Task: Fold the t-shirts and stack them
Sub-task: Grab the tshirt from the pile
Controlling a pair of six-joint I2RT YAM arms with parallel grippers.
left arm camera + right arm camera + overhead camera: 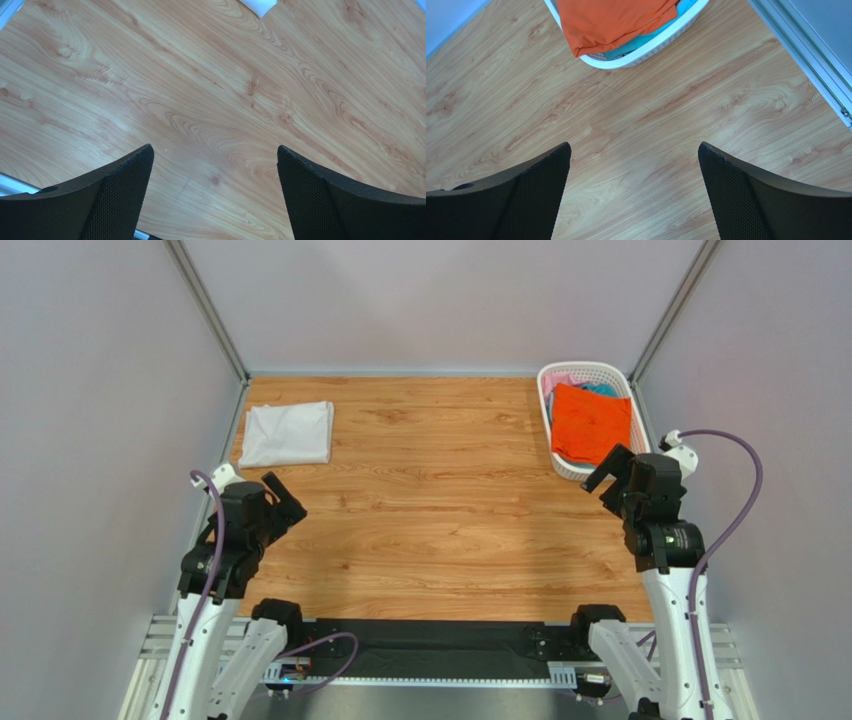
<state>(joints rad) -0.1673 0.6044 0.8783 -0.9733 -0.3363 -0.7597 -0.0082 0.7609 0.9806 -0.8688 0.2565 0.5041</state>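
my left gripper (285, 498) sits at the lower left of the top view with its jaws spread wide and nothing between them. in its wrist view the left gripper (214, 150) shows two black fingers (117, 200) at the bottom corners, with only bare wooden table (200, 90) in the gap. a corner of the white t-shirt (257, 6) peeks in at the top edge of that frame.

my right gripper (612, 468) is at the right of the top view, jaws also wide apart and holding nothing. it hangs just below the near end of the white lattice basket (585, 368). from the wrist, the right gripper (633, 146) frames bare table, and the basket (646, 50) curves across the upper middle of the frame.

the orange t-shirt (590, 422) lies on top inside the basket, and its edge drapes over the rim in the wrist view (616, 20). a teal t-shirt (646, 40) shows under it, and a bit of pink cloth (555, 382) shows at the basket's far left corner.

the white t-shirt (288, 433) lies folded into a flat rectangle at the upper left of the table (440, 500), just beyond my left gripper and well apart from my right arm and from the basket.
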